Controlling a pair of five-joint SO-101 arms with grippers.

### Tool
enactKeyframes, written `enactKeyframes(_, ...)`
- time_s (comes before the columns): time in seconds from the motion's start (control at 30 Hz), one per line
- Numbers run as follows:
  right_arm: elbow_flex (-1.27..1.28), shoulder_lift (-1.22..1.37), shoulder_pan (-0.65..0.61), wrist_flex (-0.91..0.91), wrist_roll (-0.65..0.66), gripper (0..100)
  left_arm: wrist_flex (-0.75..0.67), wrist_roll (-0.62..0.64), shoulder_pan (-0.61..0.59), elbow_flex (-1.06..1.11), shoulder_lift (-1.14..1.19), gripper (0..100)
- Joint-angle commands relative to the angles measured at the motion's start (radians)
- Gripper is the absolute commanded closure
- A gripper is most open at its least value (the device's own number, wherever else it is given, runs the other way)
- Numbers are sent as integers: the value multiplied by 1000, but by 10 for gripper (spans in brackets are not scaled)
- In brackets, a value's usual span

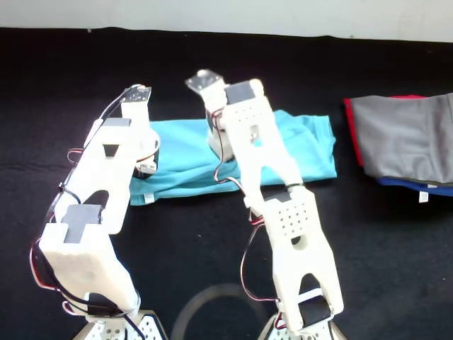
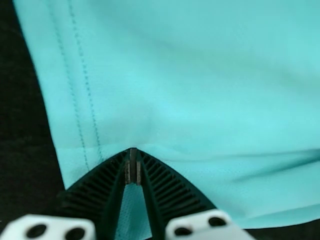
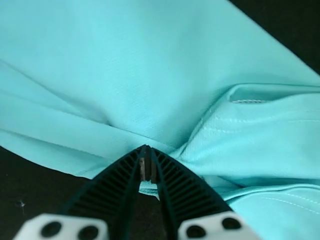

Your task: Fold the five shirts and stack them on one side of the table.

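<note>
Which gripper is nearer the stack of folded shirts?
Right. The right gripper sits mid teal shirt, closer to the stack; the left gripper is at the shirt's far end.

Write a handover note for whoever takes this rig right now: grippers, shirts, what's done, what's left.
Left gripper: shut on the turquoise shirt, beside its stitched hem.
Right gripper: shut on a bunched fold of the same shirt.
Turquoise shirt: lies across the middle of the black table, rumpled where the right gripper pinches it.
Done: a folded stack at the table's right side, grey shirt on top, red edge and blue edge beneath; the count is unclear.
Left: finish folding the turquoise shirt and add it to the stack.
</note>
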Motion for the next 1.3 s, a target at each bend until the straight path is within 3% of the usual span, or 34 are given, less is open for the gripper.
enactKeyframes(0.0,-145,-76,-12,47,5,993,-26,5,4,-4,-15,992)
enactKeyframes(0.23,5,-74,-25,28,5,993,-26,5,-62,-31,-13,992)
enactKeyframes(0.47,119,-74,-25,-93,5,993,-26,5,-59,-28,-13,992)
enactKeyframes(0.57,148,-81,-28,-67,5,993,-26,5,-59,-28,-13,992)
enactKeyframes(0.73,156,-85,-28,48,12,993,-26,5,-59,-28,-13,992)
enactKeyframes(1.07,143,-87,-77,44,12,993,-26,5,-59,-28,-13,992)
enactKeyframes(1.27,-36,-76,-70,-12,8,993,-28,5,-59,-28,-13,992)
